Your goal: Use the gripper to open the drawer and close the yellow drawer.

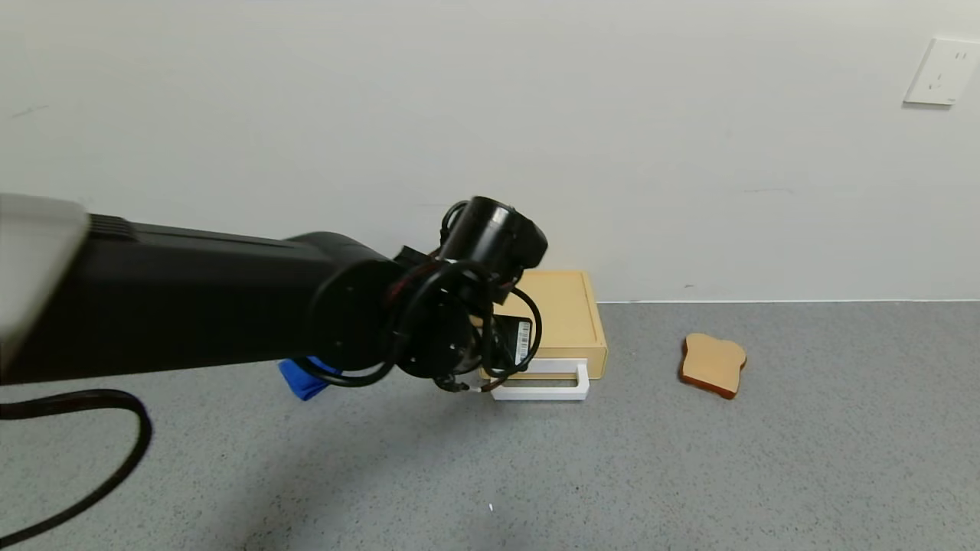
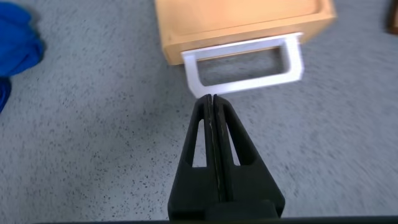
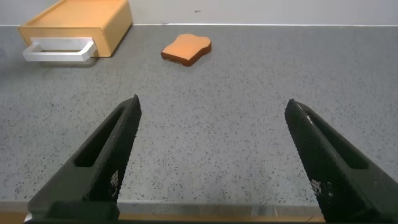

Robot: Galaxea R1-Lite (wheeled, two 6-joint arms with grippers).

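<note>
The pale yellow drawer [image 1: 566, 314] sits against the back wall with its front flush with the casing and its white loop handle [image 1: 545, 386] facing me. My left gripper [image 2: 210, 96] is shut with nothing held, its tips in the air, well above the height of the white handle [image 2: 249, 65]. In the head view the left arm's wrist [image 1: 459, 321] covers the drawer's left part. The drawer [image 3: 81, 25] and its handle [image 3: 59, 50] also show far off in the right wrist view. My right gripper [image 3: 211, 106] is open over bare table, far from the drawer.
A tan toast slice [image 1: 713, 365] lies on the grey table to the right of the drawer. A blue cloth [image 1: 302, 377] lies left of the drawer, partly under the arm. The white wall stands right behind the casing. A black cable [image 1: 115, 413] hangs at the near left.
</note>
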